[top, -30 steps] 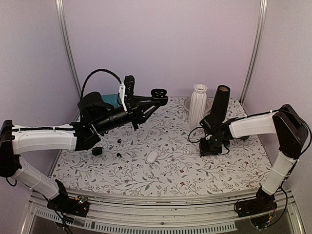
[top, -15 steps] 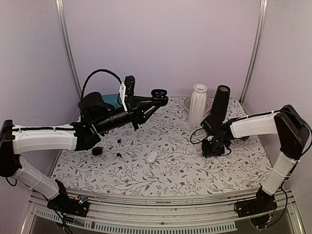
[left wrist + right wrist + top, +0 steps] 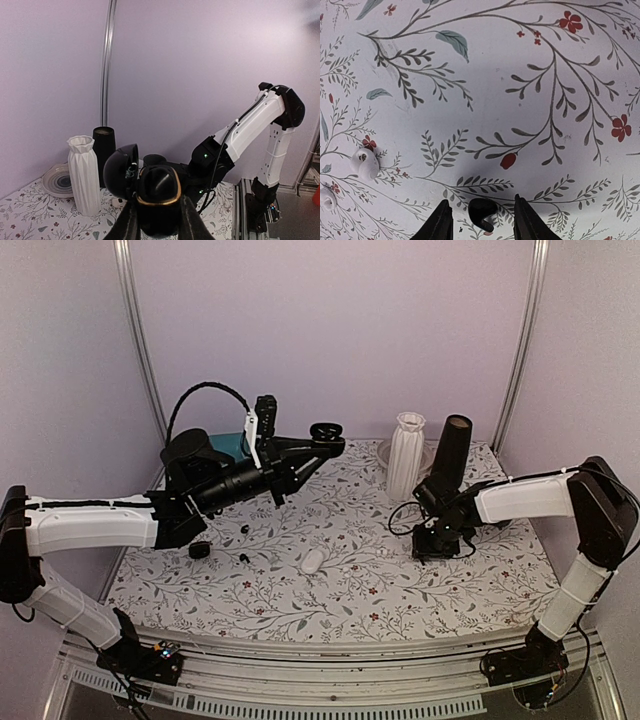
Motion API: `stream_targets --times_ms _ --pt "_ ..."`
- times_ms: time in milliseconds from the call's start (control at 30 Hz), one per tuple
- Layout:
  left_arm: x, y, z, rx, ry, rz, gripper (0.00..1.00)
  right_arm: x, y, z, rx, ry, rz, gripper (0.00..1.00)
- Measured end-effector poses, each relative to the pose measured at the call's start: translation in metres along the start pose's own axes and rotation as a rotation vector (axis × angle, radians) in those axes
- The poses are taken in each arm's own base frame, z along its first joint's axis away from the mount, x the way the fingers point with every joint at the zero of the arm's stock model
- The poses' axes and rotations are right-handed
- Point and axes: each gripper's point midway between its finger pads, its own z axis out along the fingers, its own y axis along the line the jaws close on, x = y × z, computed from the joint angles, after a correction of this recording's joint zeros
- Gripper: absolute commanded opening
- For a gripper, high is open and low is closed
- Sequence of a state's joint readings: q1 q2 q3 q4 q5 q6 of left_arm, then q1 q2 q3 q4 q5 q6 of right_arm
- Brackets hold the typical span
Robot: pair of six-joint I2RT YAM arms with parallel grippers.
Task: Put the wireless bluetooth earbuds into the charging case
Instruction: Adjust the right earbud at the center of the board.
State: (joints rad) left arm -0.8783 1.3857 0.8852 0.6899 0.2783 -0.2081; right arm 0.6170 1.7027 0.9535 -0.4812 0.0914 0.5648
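My left gripper (image 3: 318,443) is shut on an open black charging case (image 3: 326,430) and holds it high above the table's back middle. In the left wrist view the case (image 3: 157,192) has a gold rim and sits between my gripper's (image 3: 157,222) fingers, its lid (image 3: 120,172) swung left. My right gripper (image 3: 438,540) is down at the table, right of centre, and open. In the right wrist view a black earbud (image 3: 480,210) lies on the cloth between my gripper's (image 3: 481,225) fingertips, with gaps on both sides. Two more black earbuds (image 3: 246,528) (image 3: 243,557) lie at the left.
A white pebble case (image 3: 313,560) and a small black case (image 3: 200,550) lie on the floral cloth. A white vase (image 3: 405,452), a black tumbler (image 3: 452,450) and a plate (image 3: 384,450) stand at the back. A teal box stands back left. Two white earbuds (image 3: 365,162) (image 3: 325,197) lie left of my right gripper.
My right gripper has shifted slightly to the right over the cloth. The left arm holds the open case still.
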Motion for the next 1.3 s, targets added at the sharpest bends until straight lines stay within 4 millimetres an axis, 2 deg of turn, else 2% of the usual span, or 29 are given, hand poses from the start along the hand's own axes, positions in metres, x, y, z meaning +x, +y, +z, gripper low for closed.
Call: stream_targets --times_ms 500,1300 --pt "-0.001 0.005 0.000 -0.029 -0.004 0.000 0.00 -0.005 0.007 -0.007 -0.045 -0.016 -0.066 0.38" --pt "0.002 0.011 -0.003 -0.057 0.000 -0.001 0.00 -0.006 0.001 -0.005 -0.051 -0.004 -0.071 0.32"
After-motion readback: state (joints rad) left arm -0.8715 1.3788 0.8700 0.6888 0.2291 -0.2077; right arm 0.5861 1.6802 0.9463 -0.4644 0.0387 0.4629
